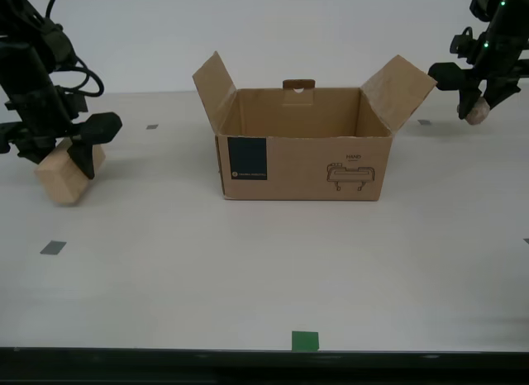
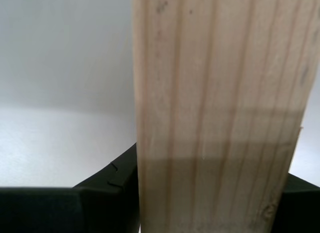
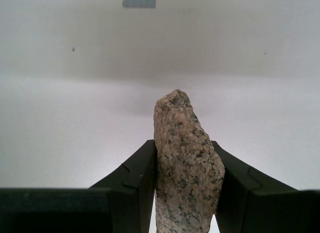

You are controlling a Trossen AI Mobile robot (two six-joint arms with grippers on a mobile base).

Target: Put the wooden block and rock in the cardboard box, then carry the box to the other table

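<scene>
The first gripper [image 3: 186,193] pinches the rock [image 1: 476,114] above the table's [image 1: 248,269] far edge; the second gripper [image 2: 210,203] clamps the wooden block [image 1: 68,174] at the opposite end; either could snag the cardboard box's [image 1: 304,166] flaps.

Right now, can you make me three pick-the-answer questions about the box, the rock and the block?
1. Where is the rock?
A. inside the cardboard box
B. held in my first gripper, off to the exterior view's right
C. lying on the green tape

2. What colour is the square label on the cardboard box?
A. dark navy
B. red
C. yellow

3. What is going on with the wooden block?
A. it sits loose with nothing near it
B. it is in the box
C. my second gripper is clamped on it

Answers:
1 B: my first gripper pinches the rock between its fingers, outside the box.
2 A: the label on the front is dark blue.
3 C: my second gripper has a finger on each side of the block.
</scene>
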